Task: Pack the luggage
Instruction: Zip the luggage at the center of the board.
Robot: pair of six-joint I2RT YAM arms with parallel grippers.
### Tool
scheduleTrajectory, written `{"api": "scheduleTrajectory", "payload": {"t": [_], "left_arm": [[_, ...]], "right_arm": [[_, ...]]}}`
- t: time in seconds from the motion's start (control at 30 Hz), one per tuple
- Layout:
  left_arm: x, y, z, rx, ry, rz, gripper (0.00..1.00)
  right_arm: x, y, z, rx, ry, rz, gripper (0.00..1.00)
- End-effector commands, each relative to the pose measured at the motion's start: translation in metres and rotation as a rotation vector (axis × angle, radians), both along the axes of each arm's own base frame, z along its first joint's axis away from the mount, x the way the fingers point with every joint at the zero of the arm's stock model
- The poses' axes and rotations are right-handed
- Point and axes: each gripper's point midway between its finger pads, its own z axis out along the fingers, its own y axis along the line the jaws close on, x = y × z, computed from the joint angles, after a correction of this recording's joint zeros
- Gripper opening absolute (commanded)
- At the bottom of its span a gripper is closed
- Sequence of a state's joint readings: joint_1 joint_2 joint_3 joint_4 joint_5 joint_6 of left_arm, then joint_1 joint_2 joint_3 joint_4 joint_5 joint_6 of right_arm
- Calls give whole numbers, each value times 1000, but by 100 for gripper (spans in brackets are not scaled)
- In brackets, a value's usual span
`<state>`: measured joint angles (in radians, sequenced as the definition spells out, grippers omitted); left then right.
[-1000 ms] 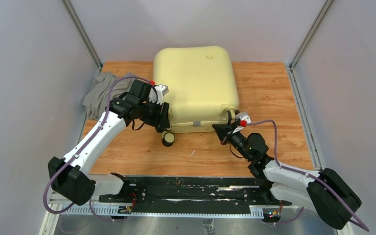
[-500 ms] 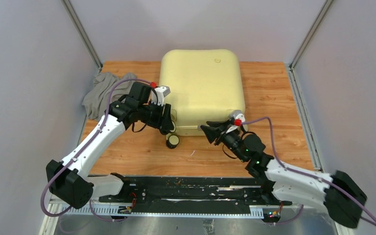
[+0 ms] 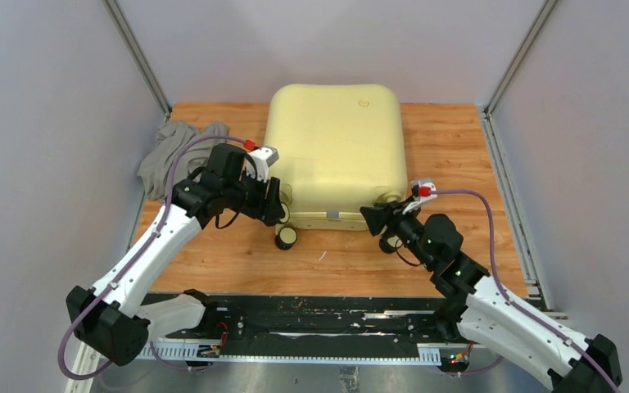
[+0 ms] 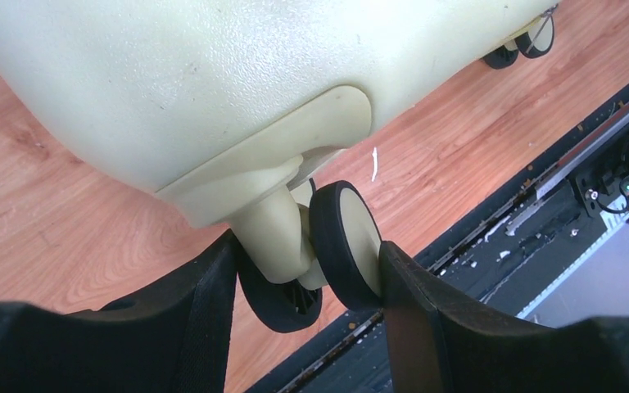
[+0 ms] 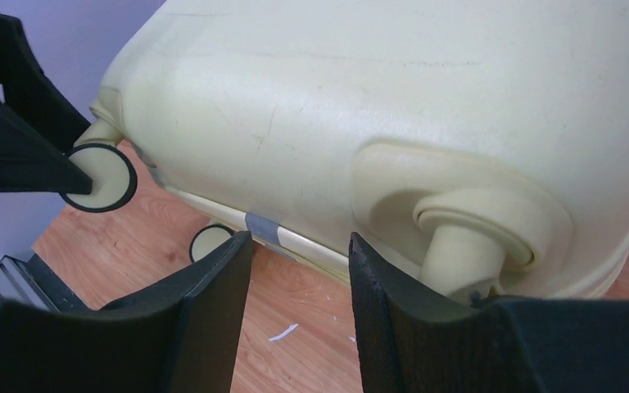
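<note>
The luggage (image 3: pixel 333 147) is a large pale-yellow hard-shell suitcase lying shut and flat on the wooden table (image 3: pixel 459 147). My left gripper (image 3: pixel 277 206) is at its near-left corner. In the left wrist view the left gripper (image 4: pixel 307 247) is shut on a twin black-and-cream wheel (image 4: pixel 346 239), one finger pressed on each side. My right gripper (image 3: pixel 370 218) sits at the near-right corner. In the right wrist view the right gripper (image 5: pixel 299 241) stands open with the suitcase's lower edge and wood showing between its fingers, and a cream caster stem (image 5: pixel 463 250) is just to its right.
A crumpled grey cloth (image 3: pixel 176 151) lies at the table's back left, beside the suitcase. Another wheel (image 3: pixel 287 237) rests on the wood below the left gripper. Grey walls close in on both sides, and a black rail (image 3: pixel 311 323) runs along the near edge.
The suitcase has swung round and shifted right, now square to the table. My right gripper has opened and drawn back to the near-right corner. The left gripper keeps hold of the wheel.
</note>
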<state>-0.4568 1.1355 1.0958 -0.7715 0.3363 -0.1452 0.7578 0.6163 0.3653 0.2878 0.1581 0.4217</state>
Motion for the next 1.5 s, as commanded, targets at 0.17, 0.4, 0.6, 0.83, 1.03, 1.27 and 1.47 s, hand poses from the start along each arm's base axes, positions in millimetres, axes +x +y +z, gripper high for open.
{"api": "scheduleTrajectory", "payload": {"t": [0.17, 0.4, 0.6, 0.83, 1.03, 1.27, 1.47], "left_arm": [[-32, 9, 26, -22, -170, -136, 0], [-37, 10, 24, -38, -151, -122, 0], [-24, 24, 30, 55, -214, -90, 44], [-15, 1, 12, 13, -105, -148, 100], [12, -20, 12, -62, -121, -125, 100], [37, -33, 20, -89, -147, -101, 100], [50, -37, 13, -86, -131, -75, 100]], "right_arm": [[70, 10, -23, -183, 132, 30, 49], [99, 54, -5, -244, 120, 198, 46], [71, 16, 15, -269, 65, 113, 63], [27, -24, -30, -249, 130, 23, 70], [16, -32, -57, -212, 174, -7, 69], [47, -38, -69, -237, 123, -111, 69], [67, -43, -71, -210, 81, -171, 67]]}}
